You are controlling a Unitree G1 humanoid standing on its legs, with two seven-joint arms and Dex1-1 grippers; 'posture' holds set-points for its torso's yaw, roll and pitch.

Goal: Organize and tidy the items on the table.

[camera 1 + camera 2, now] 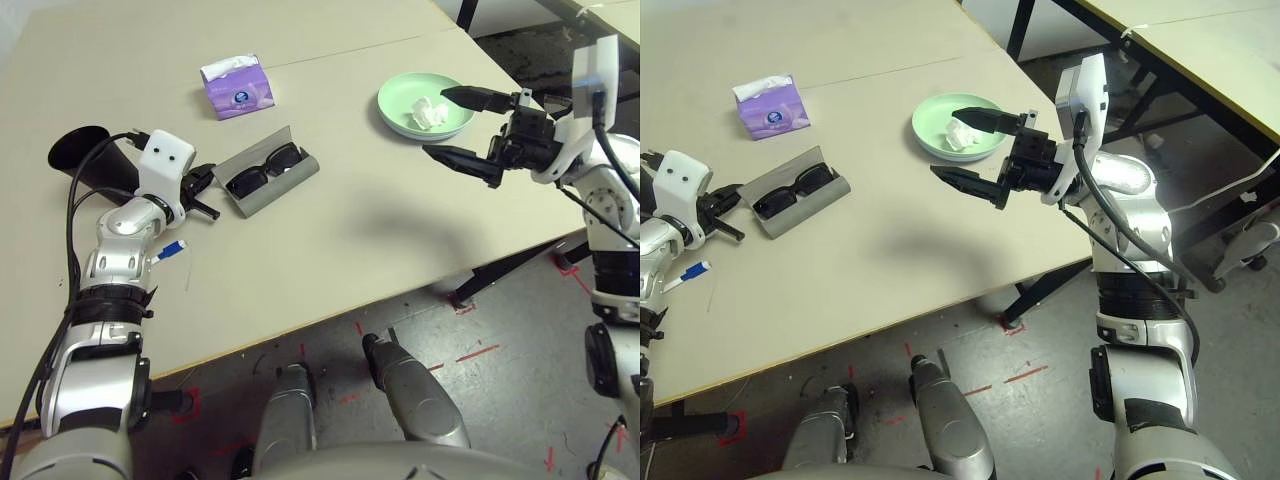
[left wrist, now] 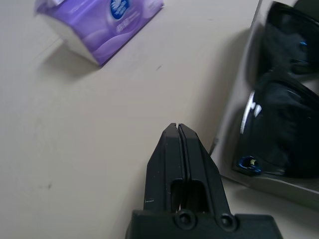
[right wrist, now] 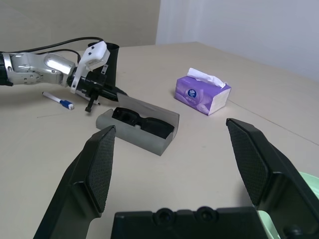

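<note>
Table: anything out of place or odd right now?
Two things. The glasses case lies open with the sunglasses inside, lid not shut. A crumpled tissue sits in the green plate, which is an odd spot for it. Nothing looks spilled or damaged.

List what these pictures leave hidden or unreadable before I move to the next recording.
- Blue-capped white marker: mostly behind the left forearm in the left eye view.
- Blue plate: at most a pale edge under the green plate.
- Black cup: its inside is too dark in the head views.
- Print on the purple tissue box: blurred in the left wrist view.
</note>
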